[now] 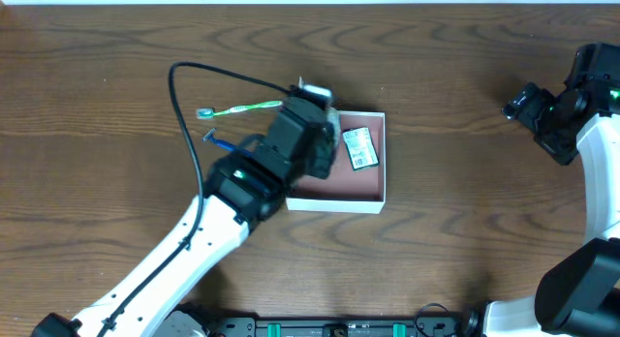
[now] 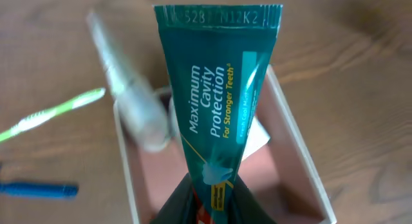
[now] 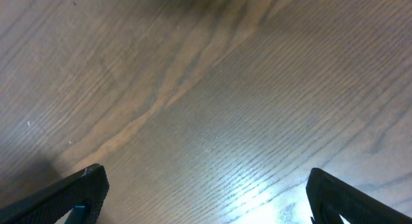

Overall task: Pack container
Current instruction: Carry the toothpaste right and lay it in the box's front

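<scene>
- Left gripper (image 2: 212, 201) clamps the toothpaste tube (image 2: 215, 95), crimped end pointing toward 12 o'clock, straight over the mid-table box (image 2: 299, 150).
- Right gripper (image 3: 206, 205), spread wide at 3 o'clock, sits well apart.

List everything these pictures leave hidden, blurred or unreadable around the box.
- Overhead: the left arm covers the box's left half; contents there hidden.
- Overhead: print on the green packet too small to read.
- Left wrist: the toothpaste tube blocks the box floor behind it; its cap end is hidden in the left claw.
- Left wrist: pale object by the box wall too blurred to name.
</scene>
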You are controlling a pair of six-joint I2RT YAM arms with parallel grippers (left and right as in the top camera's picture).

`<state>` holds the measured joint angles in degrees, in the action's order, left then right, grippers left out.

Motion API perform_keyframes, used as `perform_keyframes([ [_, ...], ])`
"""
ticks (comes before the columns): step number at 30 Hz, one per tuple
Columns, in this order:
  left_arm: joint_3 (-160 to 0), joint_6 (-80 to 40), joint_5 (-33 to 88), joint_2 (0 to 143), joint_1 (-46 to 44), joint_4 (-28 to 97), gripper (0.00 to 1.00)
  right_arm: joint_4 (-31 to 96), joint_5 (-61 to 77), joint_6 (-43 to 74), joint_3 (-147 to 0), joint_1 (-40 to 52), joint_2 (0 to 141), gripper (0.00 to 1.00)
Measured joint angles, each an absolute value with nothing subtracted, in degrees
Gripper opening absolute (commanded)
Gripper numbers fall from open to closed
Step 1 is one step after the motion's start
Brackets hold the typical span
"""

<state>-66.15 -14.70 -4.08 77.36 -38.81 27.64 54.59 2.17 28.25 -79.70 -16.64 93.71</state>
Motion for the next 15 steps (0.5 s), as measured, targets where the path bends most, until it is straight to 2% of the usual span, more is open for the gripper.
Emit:
perform_keyframes([
  [7,-66.2,-10.9,-8.0,78.5,-43.3,23.5,0.10,54.6,2.2,28.3,-79.7,-16.6,93.7,0.99],
  [15,-66.2,0.5,-9.1,85.4,-46.3,24.7,0.10,54.6,2.2,28.3,-79.7,-16.6,93.7,0.99],
])
